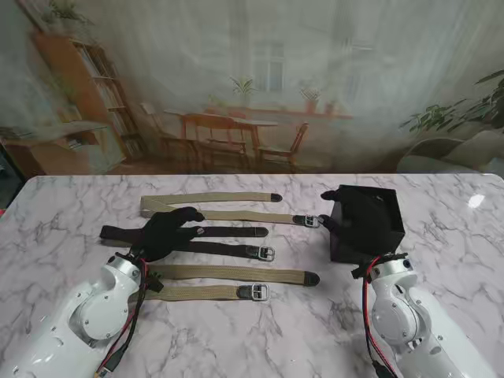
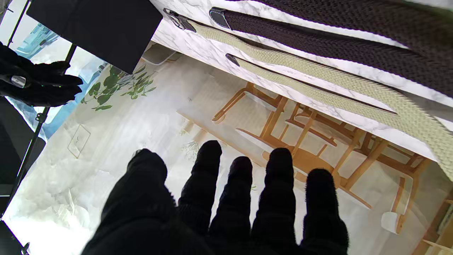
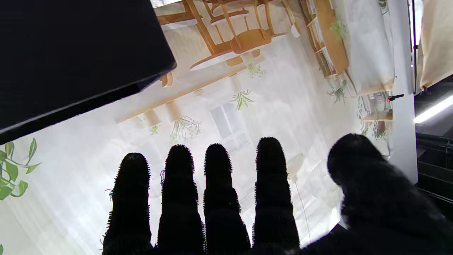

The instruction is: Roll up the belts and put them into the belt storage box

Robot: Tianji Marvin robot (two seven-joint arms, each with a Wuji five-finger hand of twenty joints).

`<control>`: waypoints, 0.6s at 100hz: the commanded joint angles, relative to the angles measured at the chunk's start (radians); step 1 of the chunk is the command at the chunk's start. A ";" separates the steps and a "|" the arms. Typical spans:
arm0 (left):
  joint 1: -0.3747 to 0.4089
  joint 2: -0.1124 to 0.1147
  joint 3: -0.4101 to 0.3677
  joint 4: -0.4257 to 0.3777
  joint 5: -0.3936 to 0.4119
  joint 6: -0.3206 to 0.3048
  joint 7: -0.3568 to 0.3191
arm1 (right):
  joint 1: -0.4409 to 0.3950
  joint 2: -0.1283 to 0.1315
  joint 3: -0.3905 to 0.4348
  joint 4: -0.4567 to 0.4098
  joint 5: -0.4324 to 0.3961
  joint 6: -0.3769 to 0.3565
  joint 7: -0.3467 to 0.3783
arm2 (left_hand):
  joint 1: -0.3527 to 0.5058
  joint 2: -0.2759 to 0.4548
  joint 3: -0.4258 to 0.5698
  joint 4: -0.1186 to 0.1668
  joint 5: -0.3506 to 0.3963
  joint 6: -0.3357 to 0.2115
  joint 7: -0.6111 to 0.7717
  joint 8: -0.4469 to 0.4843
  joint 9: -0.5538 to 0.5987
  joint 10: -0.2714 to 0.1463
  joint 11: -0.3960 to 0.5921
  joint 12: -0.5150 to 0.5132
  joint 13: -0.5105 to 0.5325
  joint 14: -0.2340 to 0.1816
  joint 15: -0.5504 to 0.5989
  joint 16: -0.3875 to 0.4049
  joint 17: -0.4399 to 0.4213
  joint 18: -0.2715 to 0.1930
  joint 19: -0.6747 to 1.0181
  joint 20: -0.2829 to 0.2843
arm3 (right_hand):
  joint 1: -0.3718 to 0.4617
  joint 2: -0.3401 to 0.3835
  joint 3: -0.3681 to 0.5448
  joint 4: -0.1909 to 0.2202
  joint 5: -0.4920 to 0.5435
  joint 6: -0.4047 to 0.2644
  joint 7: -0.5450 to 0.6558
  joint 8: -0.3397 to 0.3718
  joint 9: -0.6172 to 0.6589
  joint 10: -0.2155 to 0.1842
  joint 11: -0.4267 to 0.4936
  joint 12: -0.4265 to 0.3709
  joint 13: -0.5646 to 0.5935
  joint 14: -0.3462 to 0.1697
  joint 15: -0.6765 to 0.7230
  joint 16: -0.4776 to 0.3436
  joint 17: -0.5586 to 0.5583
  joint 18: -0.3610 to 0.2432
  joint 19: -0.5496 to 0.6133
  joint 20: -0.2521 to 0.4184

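1. The left hand (image 1: 167, 230) is spread flat over the dark belt (image 1: 228, 231), fingers apart, nothing gripped.
2. Two beige belts (image 1: 236, 273) are laid folded on the marble table (image 1: 63, 205), one on each side of the dark one.
3. The black storage box (image 1: 364, 220) is set to the right.
4. The right hand (image 3: 226, 198) is held by the box with fingers extended, empty.

The left hand (image 1: 168, 233) is covering part of the dark belt (image 1: 228, 231). The right hand (image 1: 366, 224) is hiding the belt storage box's (image 1: 340, 236) interior.
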 commanded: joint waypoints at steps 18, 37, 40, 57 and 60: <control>0.015 -0.003 -0.009 -0.003 0.012 -0.016 0.005 | -0.001 0.000 -0.006 -0.004 -0.003 -0.014 -0.003 | -0.021 0.047 -0.024 0.004 -0.015 -0.008 -0.014 -0.005 -0.012 -0.002 -0.017 -0.001 -0.014 0.004 -0.019 -0.002 -0.012 0.015 -0.032 0.004 | 0.008 0.030 -0.011 0.017 0.013 0.011 -0.005 0.020 0.001 0.003 0.001 0.003 0.005 -0.003 0.025 0.019 -0.005 0.012 0.009 0.005; 0.012 -0.002 -0.007 0.005 0.011 -0.018 0.004 | -0.004 0.000 -0.004 -0.006 -0.005 -0.010 -0.006 | -0.022 0.047 -0.024 0.004 -0.015 -0.009 -0.014 -0.005 -0.014 0.000 -0.018 -0.001 -0.016 0.004 -0.020 -0.002 -0.013 0.017 -0.034 0.006 | 0.008 0.030 -0.011 0.017 0.013 0.011 -0.004 0.020 0.000 0.005 0.001 0.003 0.006 -0.002 0.026 0.019 -0.006 0.012 0.010 0.005; 0.010 -0.002 -0.006 0.007 0.010 -0.020 0.004 | -0.006 0.000 -0.003 -0.007 -0.006 -0.009 -0.006 | -0.021 0.046 -0.024 0.004 -0.014 -0.008 -0.014 -0.005 -0.013 0.001 -0.018 -0.001 -0.016 0.005 -0.020 -0.002 -0.013 0.017 -0.034 0.006 | 0.008 0.029 -0.011 0.017 0.013 0.012 -0.005 0.020 0.001 0.004 0.001 0.003 0.004 -0.002 0.025 0.019 -0.007 0.013 0.010 0.005; 0.010 -0.002 -0.006 0.009 0.016 -0.029 0.008 | -0.017 -0.002 0.006 -0.017 -0.006 -0.011 -0.012 | -0.021 0.046 -0.024 0.004 -0.015 -0.007 -0.015 -0.005 -0.017 0.000 -0.019 -0.001 -0.022 0.004 -0.023 -0.004 -0.014 0.017 -0.036 0.007 | 0.009 0.030 -0.010 0.017 0.012 0.013 -0.005 0.019 0.000 0.006 0.001 0.003 0.004 -0.002 0.025 0.019 -0.007 0.012 0.009 0.004; 0.012 -0.001 -0.007 0.008 0.018 -0.032 0.008 | -0.019 -0.002 0.007 -0.019 -0.006 -0.012 -0.014 | -0.022 0.046 -0.024 0.004 -0.015 -0.007 -0.015 -0.005 -0.017 0.000 -0.019 -0.002 -0.021 0.005 -0.023 -0.004 -0.013 0.015 -0.036 0.008 | 0.009 0.030 -0.010 0.017 0.013 0.013 -0.005 0.019 -0.001 0.006 0.001 0.003 0.004 -0.001 0.025 0.019 -0.008 0.013 0.009 0.004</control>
